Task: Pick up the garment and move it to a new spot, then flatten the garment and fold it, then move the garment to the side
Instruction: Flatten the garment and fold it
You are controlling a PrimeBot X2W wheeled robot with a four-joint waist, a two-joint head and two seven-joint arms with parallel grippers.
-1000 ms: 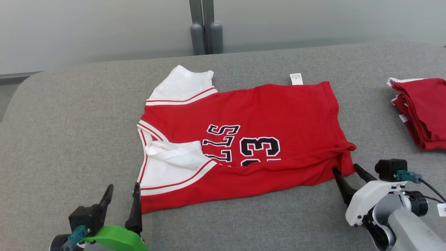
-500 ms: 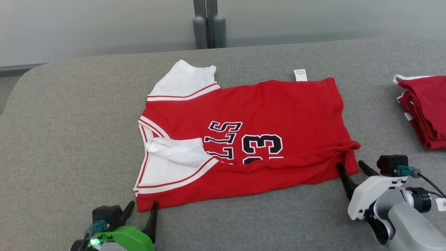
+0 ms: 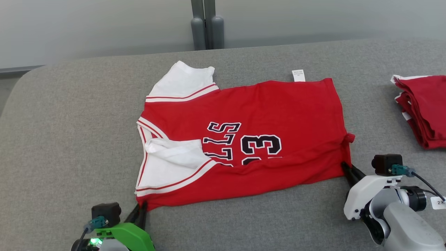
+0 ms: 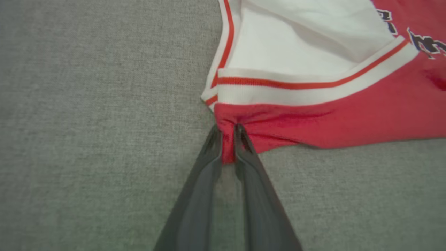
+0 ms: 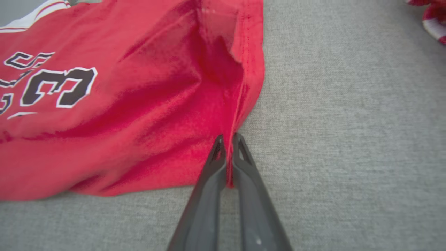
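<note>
Shows a red jersey (image 3: 251, 139) spread flat midway across a grey fabric table (image 3: 69, 139), with black lettering half hidden under a fold along the 6 o'clock edge. Cuts off a stack of red garments (image 3: 423, 111) at 3 o'clock. Has the left gripper (image 3: 140, 212) at 7 o'clock nipped tight on the jersey's corner by the white sleeve, the right gripper (image 3: 348, 169) at 4 o'clock pinched on the hem corner. Backs onto a pale wall (image 3: 104, 28), grey post (image 3: 204, 24) at 12 o'clock.
</note>
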